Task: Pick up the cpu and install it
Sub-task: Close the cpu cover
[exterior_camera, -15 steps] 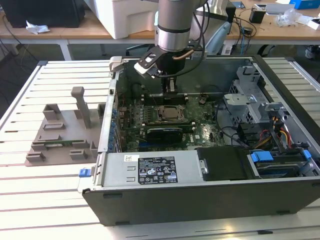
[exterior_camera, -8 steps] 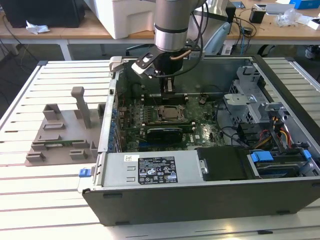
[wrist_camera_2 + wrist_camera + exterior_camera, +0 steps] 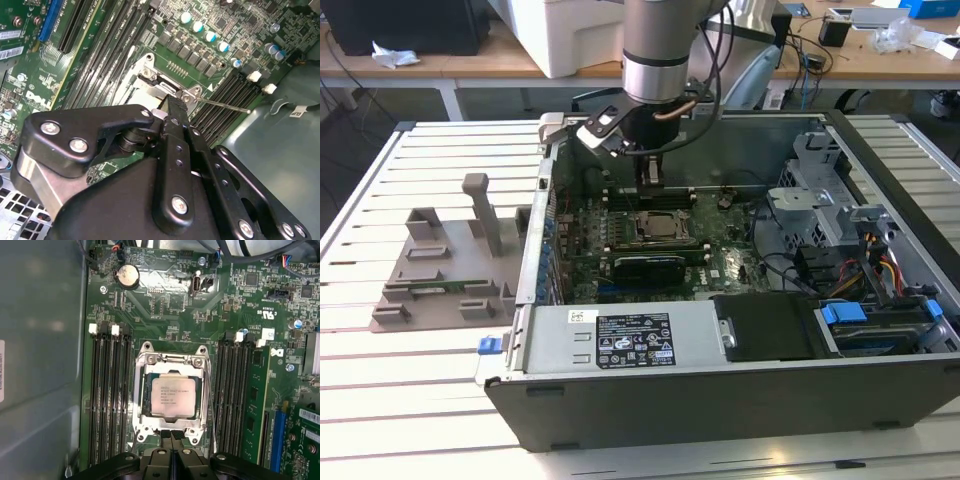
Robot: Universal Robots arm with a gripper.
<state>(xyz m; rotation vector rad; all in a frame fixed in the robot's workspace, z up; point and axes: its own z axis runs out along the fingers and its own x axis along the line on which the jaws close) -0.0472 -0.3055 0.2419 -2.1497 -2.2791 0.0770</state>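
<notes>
Silvery-topped cpu (image 3: 174, 396) lies flat inside the metal socket frame (image 3: 139, 390) on the green motherboard (image 3: 165, 315), while the black gripper (image 3: 171, 434) hangs just beside that frame's edge, fingers pressed together, gripping nothing.

second wrist view: gripper (image 3: 172, 106) body covers most of the socket frame (image 3: 148, 80); first wrist view: gripper cut off at the edge, cpu (image 3: 173, 396) print too small to read; exterior view: arm (image 3: 660, 50) cropped at the top edge

Matt silvery metal cpu (image 3: 173, 396); shiny metal socket frame (image 3: 140, 390); dull metal case (image 3: 40, 340).
</notes>
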